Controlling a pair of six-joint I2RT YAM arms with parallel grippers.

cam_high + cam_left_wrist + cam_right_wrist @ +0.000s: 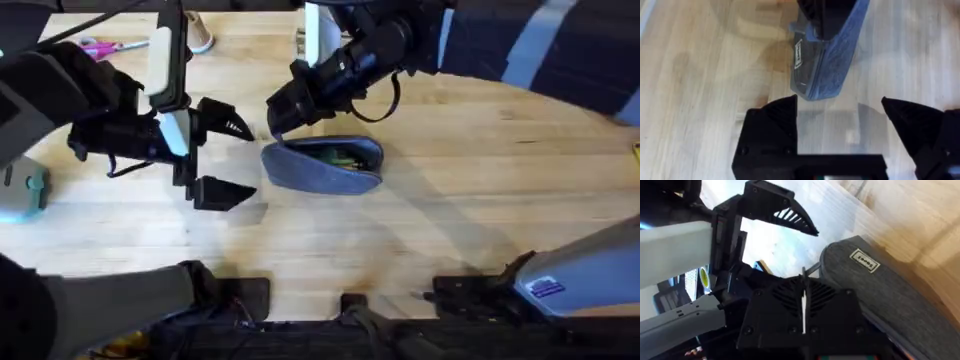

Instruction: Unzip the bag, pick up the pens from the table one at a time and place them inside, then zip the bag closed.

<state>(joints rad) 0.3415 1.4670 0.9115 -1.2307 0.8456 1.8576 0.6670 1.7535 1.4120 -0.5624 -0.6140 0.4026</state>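
While the right tool (278, 120) presses its fingers together at the left end of the bag (325, 166), it appears to be pinching something small there, most likely the zipper pull, though the pull itself is hidden under the fingers. In the right wrist view the two black fingers meet edge to edge just above the grey-blue fabric, beside a small white label sewn on the bag.

Just to the left, the left tool (228, 158) hovers above the worktop (480, 200) with its fingers spread wide and nothing between them. The left wrist view shows those two fingers apart, with the rounded end of the bag lying ahead of them, near but not touching.

The bag stands upright near the middle of the worktop. Its zipper is open along most of the top, and something green and orange shows inside through the gap. A pen may be among the contents, but that cannot be made out for certain. No loose pen lies on the bare wood around the bag.

Judging from this, the unzipping and loading steps look finished, and the closing of the zipper is what remains. Pink-handled scissors (100, 46) lie at the far left edge, well apart from the bag.
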